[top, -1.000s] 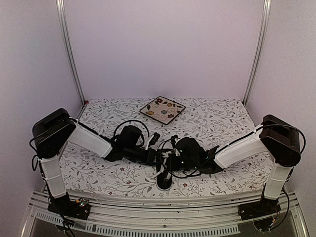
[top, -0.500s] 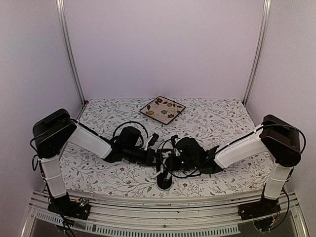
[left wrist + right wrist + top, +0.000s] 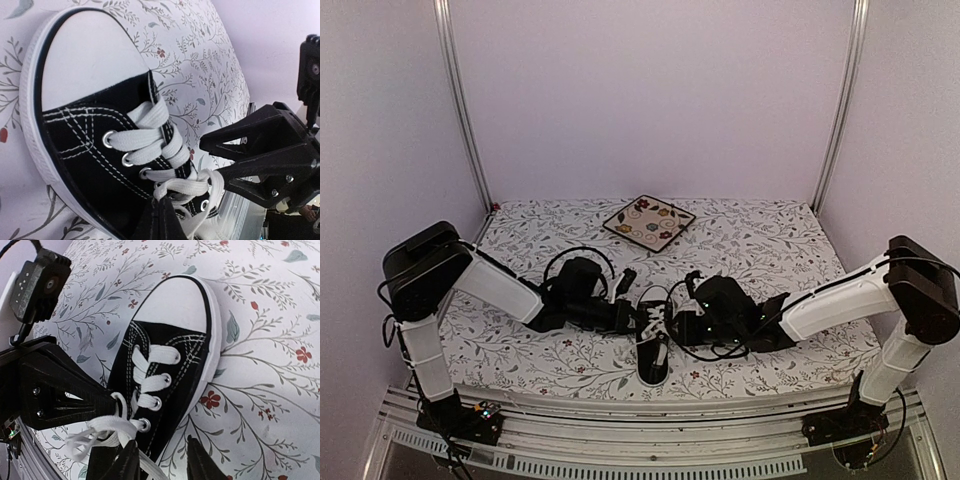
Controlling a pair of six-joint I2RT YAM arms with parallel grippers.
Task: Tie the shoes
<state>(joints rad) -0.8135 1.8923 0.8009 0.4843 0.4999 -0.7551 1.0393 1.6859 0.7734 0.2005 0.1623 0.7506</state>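
The left tool (image 3: 159,206) has its jaws drawn together to a single point and pinches a loop of the white flat laces (image 3: 150,137) at the top eyelets. In the right wrist view it shows as a black wedge tapering into the lace bundle.

The right tool (image 3: 161,442) has its jaws parted and grips nothing. Its two black fingers (image 3: 129,460) stand either side of a loose lace strand beside the top eyelets. In the left wrist view its tips sit just beside the lace bundle, opposite the left tool. Whether they touch the lace cannot be told.

The left arm (image 3: 500,285) reaches low over the bench from its base, forearm near level, wrist directed toward the centre. The right arm (image 3: 835,300) mirrors this pose from the other side. The two tools meet from opposite sides.

The small black canvas low-top sneaker (image 3: 653,350) stands upright on its sole on the floral-patterned bench (image 3: 770,250), close to the near edge, between the two arms. Its long axis runs near to far, crosswise to the line joining the two tools. The white rubber toe cap (image 3: 85,55) points toward the back wall, and the heel end faces the arm bases. The laces cross in rows through the metal eyelets, with loose ends bunched at the left tool's tip.

The square floral-patterned plate (image 3: 649,221) lies flat near the back of the bench, well apart from the toe.
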